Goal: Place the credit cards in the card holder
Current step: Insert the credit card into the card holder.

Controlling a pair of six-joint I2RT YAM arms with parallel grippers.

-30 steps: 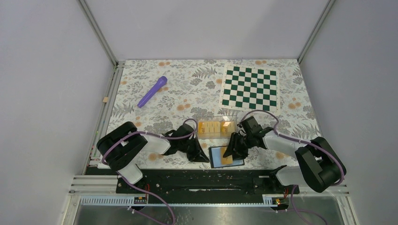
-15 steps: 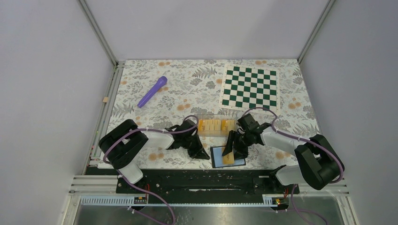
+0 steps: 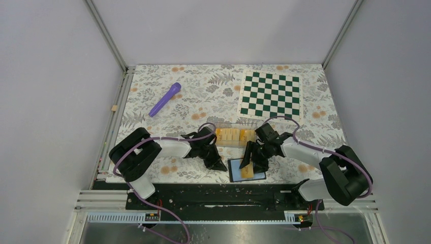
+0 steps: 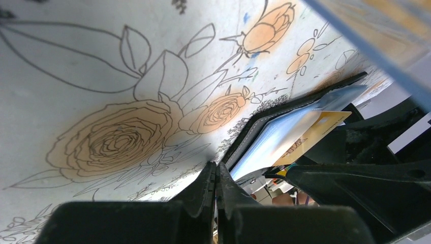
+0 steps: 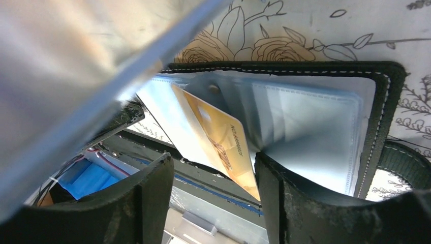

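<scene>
The card holder (image 3: pixel 235 171) lies open near the table's front edge, black with a pale blue-grey lining (image 5: pixel 315 127). One orange-yellow credit card (image 5: pixel 218 134) sits slanted in its sleeves, its end sticking out. My right gripper (image 3: pixel 249 161) hangs open just over the card holder, and the card's corner lies against the inside of one finger (image 5: pixel 277 198). More credit cards (image 3: pixel 227 137) stand in a clear box behind. My left gripper (image 3: pixel 220 166) is shut and empty, its tip on the cloth beside the card holder's left edge (image 4: pixel 254 129). The card (image 4: pixel 317 129) also shows there.
The clear plastic box (image 3: pixel 234 136) stands right behind both grippers and fills the upper left of the right wrist view (image 5: pixel 76 76). A purple marker (image 3: pixel 165 99) lies at the back left. A green-and-white chequered mat (image 3: pixel 271 94) lies at the back right.
My right gripper's jaws have spread apart, letting go of the card, which stays in the card holder. My left gripper has shifted slightly back, away from the front edge.
</scene>
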